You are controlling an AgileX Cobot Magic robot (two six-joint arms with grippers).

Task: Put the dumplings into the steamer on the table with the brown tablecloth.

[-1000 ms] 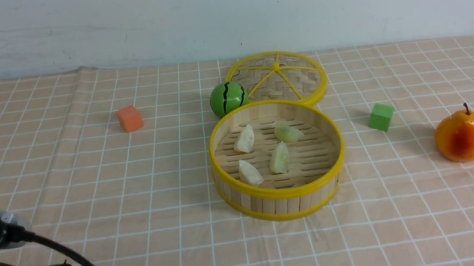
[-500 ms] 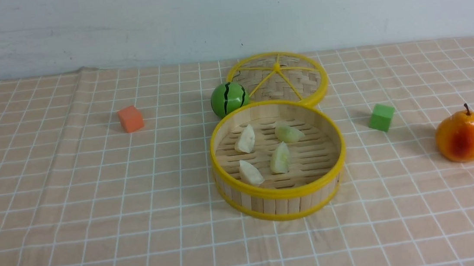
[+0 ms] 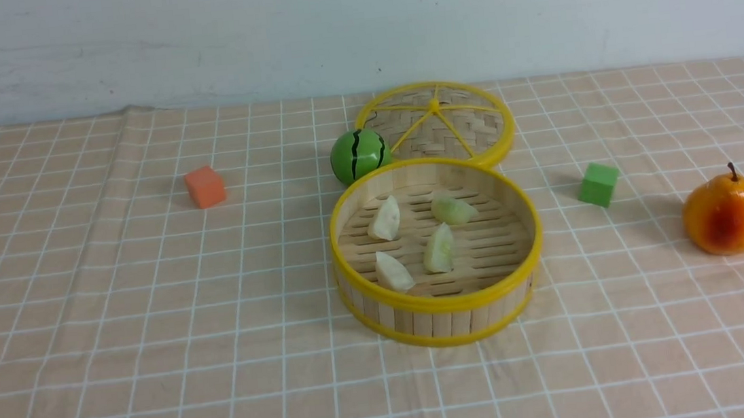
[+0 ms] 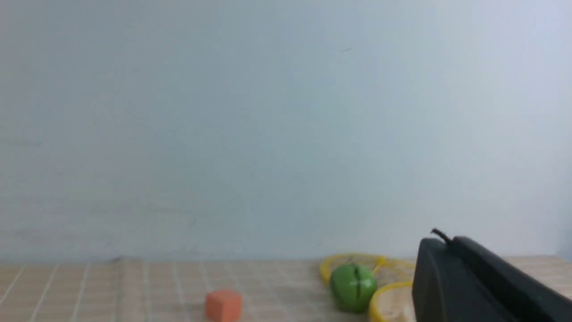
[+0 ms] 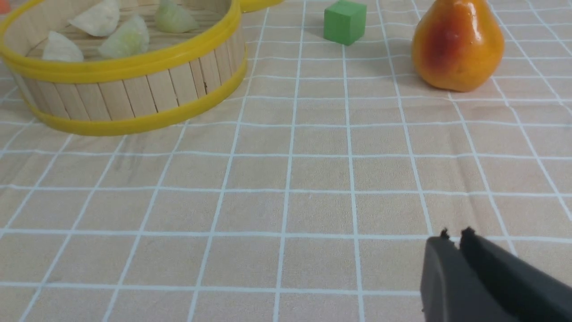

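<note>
Backdrop: pale wall (image 3: 354,26) behind a table (image 3: 90,400) under a brown checked cloth (image 3: 148,292).
Steamer: steamer (image 3: 441,301) at centre, open.
Dumplings: four dumplings (image 3: 439,249) on the steamer's slats, two white to the left, two green to the right, apart from each other.
Lid: lid (image 3: 466,125) flat, just behind the steamer.
Ball: green striped ball (image 3: 358,155) at the steamer's far-left rim.
Cubes: orange cube (image 3: 204,186) far left; green cube (image 3: 598,183) right.
Pear: pear (image 3: 724,212) at the right edge.
Left gripper: left gripper (image 4: 440,239) pressed together, empty, raised, facing the wall.
Right gripper: right gripper (image 5: 453,237) fingers together, empty, low over bare cloth, near side, right of the steamer.
</note>
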